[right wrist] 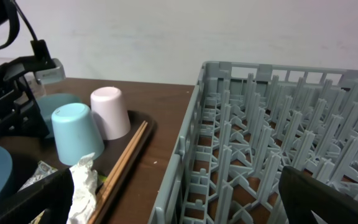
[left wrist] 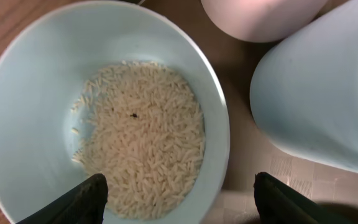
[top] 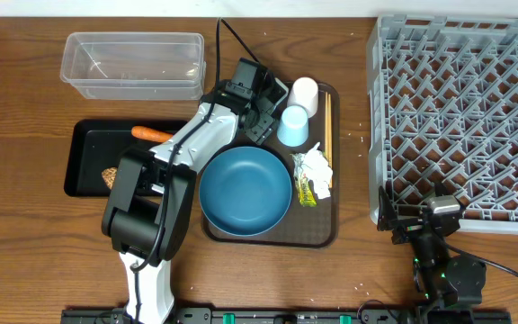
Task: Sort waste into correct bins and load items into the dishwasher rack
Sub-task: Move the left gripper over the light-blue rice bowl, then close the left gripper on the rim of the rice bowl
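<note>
White rice grains (left wrist: 145, 137) cover the bottom of the small light blue bowl (left wrist: 36, 124), which stands at the far left corner of the brown serving tray (top: 317, 229), just beside the light blue cup (left wrist: 316, 93) and the white cup (left wrist: 260, 15). The left hand (left wrist: 179, 186) hangs over the bowl, released, with one finger above the rice and the other outside the rim. The right hand (right wrist: 179, 196) sits spread wide at the near left corner of the grey rack (top: 457, 108).

left arm (top: 165, 180): black joint housings, white links, black cable (top: 226, 36) trailing off wrist. right arm (top: 443, 261): black, silver-topped wrist.
</note>
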You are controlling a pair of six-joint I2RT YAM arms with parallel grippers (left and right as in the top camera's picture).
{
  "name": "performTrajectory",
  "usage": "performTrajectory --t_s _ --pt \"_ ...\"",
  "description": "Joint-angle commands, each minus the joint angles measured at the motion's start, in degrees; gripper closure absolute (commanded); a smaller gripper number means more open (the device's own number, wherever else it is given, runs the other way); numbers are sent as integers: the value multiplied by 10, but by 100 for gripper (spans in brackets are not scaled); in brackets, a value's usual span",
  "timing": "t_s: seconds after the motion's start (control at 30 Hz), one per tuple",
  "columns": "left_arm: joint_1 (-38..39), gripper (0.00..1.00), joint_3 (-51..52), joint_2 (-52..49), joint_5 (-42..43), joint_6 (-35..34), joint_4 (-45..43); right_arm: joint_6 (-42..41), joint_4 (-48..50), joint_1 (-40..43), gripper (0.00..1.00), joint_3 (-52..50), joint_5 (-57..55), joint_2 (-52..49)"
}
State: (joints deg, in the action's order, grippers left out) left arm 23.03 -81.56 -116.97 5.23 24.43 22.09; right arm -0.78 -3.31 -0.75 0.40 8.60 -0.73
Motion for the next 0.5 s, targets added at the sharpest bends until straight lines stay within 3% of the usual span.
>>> performTrajectory --t_s 0.0,0.13,0.47 --pt "0 25 16 -10 4 6 3 7 -2 9 1 -1 3 1" --pt "0 25 17 -10 3 6 1 7 -2 9 1 -1 3 1" --pt "0 47 17 -10 3 6 -12 6 -2 9 1 -1 2 1"
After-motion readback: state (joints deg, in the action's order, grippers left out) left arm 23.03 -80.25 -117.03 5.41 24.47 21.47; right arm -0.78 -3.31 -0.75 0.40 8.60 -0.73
